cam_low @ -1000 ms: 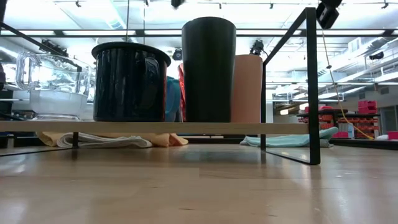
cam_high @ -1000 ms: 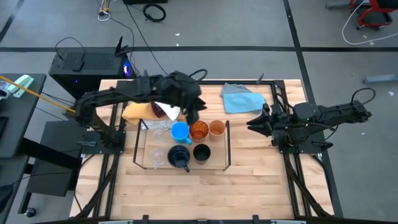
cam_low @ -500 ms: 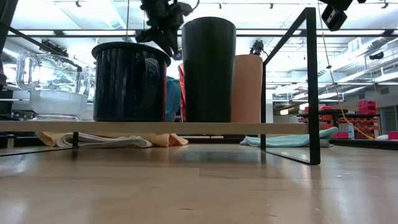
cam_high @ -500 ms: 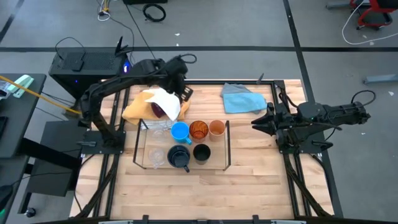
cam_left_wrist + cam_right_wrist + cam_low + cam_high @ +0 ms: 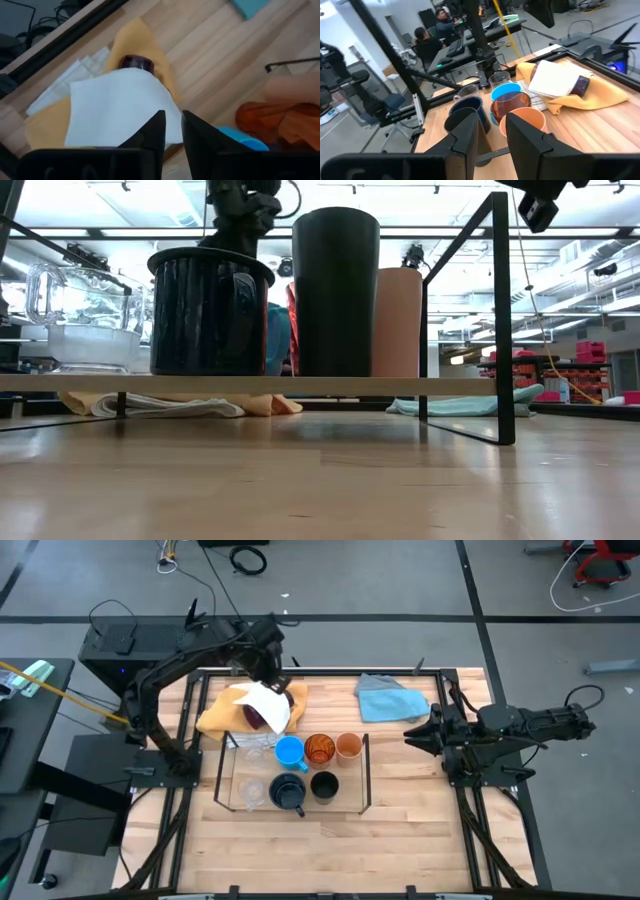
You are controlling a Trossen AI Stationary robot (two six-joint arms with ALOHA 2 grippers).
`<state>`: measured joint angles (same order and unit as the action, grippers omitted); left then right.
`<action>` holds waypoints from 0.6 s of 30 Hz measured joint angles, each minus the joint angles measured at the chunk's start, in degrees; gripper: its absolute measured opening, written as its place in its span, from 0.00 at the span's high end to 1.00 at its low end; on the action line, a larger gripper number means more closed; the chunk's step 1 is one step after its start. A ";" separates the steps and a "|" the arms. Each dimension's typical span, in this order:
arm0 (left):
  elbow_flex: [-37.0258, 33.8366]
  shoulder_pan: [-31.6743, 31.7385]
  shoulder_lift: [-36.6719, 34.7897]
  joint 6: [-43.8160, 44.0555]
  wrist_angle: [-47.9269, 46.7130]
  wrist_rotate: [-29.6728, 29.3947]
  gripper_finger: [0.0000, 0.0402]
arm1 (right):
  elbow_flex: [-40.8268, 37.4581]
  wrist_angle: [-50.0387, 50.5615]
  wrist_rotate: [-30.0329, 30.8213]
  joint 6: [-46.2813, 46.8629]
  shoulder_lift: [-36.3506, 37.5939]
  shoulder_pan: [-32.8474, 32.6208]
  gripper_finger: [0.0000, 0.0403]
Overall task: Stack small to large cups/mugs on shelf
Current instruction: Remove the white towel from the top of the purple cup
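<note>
On the black wire shelf (image 5: 367,772) stand a light-blue mug (image 5: 289,751), an amber tumbler (image 5: 320,749), a small orange cup (image 5: 348,746), a black cup (image 5: 324,784), a navy mug (image 5: 288,793) and clear cups (image 5: 253,790). A purple tumbler (image 5: 136,62) lies on its side on a yellow cloth (image 5: 222,716), half under a white cloth (image 5: 117,107). My left gripper (image 5: 272,678) hangs above these cloths, pointing steeply down, slightly open with nothing between its fingers (image 5: 172,127). At the table's right, my right gripper (image 5: 410,735) points toward the shelf, open and holding nothing.
A light-blue cloth (image 5: 390,698) lies at the far edge, right of the yellow cloth. Bare wood lies between the shelf and the near edge. People sit at desks in the room beyond the table in the right wrist view.
My left gripper has swung from the shelf's far edge, above the amber tumbler, toward the table's far left. It has turned and now tips steeply down over the white cloth and the purple tumbler. The cups on the shelf have kept their places.
</note>
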<state>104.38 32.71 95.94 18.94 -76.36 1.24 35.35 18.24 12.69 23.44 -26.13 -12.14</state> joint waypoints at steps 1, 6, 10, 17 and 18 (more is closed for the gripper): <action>0.00 1.04 0.00 -0.38 0.14 0.88 0.82 | 0.00 0.03 0.65 0.42 0.00 0.00 0.73; 0.00 5.84 0.00 -4.00 -0.33 8.49 0.81 | 0.00 0.38 3.48 1.60 0.00 0.00 0.73; 0.00 7.74 0.00 -7.46 -0.27 10.15 0.81 | 0.00 0.70 5.59 3.68 0.00 0.00 0.73; -5.89 12.05 -0.11 -10.95 0.90 12.64 0.83 | 0.00 3.23 8.48 6.63 0.00 0.03 0.73; -7.63 12.43 -0.11 -11.12 0.98 13.97 0.83 | 0.02 3.19 8.53 6.63 0.00 0.04 0.73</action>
<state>96.75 45.14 95.83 7.82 -75.38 15.21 35.38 21.43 21.22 30.06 -26.13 -12.10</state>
